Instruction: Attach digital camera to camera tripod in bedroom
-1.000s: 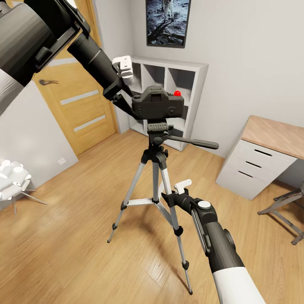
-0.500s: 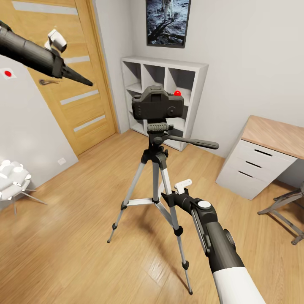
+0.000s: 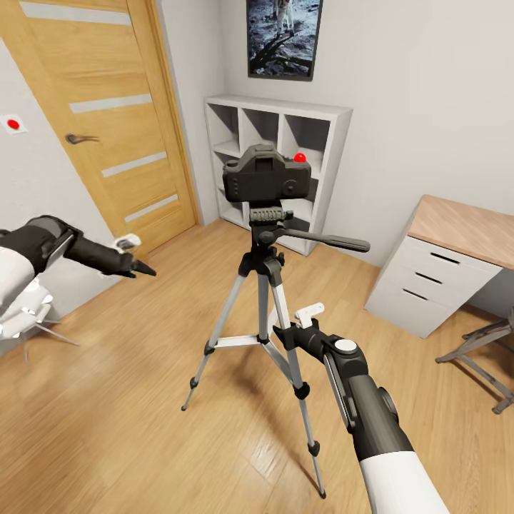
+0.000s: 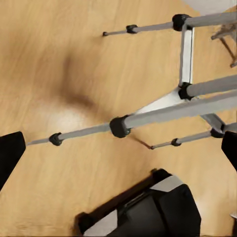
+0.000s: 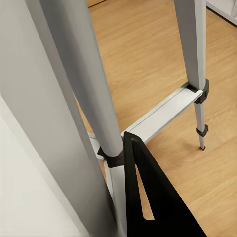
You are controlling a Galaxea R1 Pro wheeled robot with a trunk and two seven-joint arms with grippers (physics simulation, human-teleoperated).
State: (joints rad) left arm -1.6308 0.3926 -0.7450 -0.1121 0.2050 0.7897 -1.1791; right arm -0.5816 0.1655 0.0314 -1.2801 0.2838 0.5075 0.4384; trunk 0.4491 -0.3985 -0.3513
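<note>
The black digital camera [image 3: 265, 176], with a red dot on top, sits on the dark grey head of the camera tripod [image 3: 265, 265], which stands on the wood floor mid-room. The tripod's pan handle [image 3: 328, 241] points right. My left gripper [image 3: 137, 261] hangs low at the left, well away from the tripod. It is open, its black fingers [image 4: 10, 154] spread wide above the tripod's silver legs [image 4: 168, 112]. My right gripper [image 3: 305, 315] is low beside a front tripod leg [image 5: 84, 84]. Its fingers [image 5: 148, 197] are closed together, holding nothing.
A wood door [image 3: 107, 121] stands at the left and a white cube shelf [image 3: 285, 157] behind the tripod. A white drawer desk with a wood top [image 3: 450, 264] is at the right, next to chair legs [image 3: 485, 357]. A white chair [image 3: 21, 300] sits at the far left.
My left arm has left the camera, swung up and left, then dropped low to the left. The camera stays on the tripod head. The right arm has not moved.
</note>
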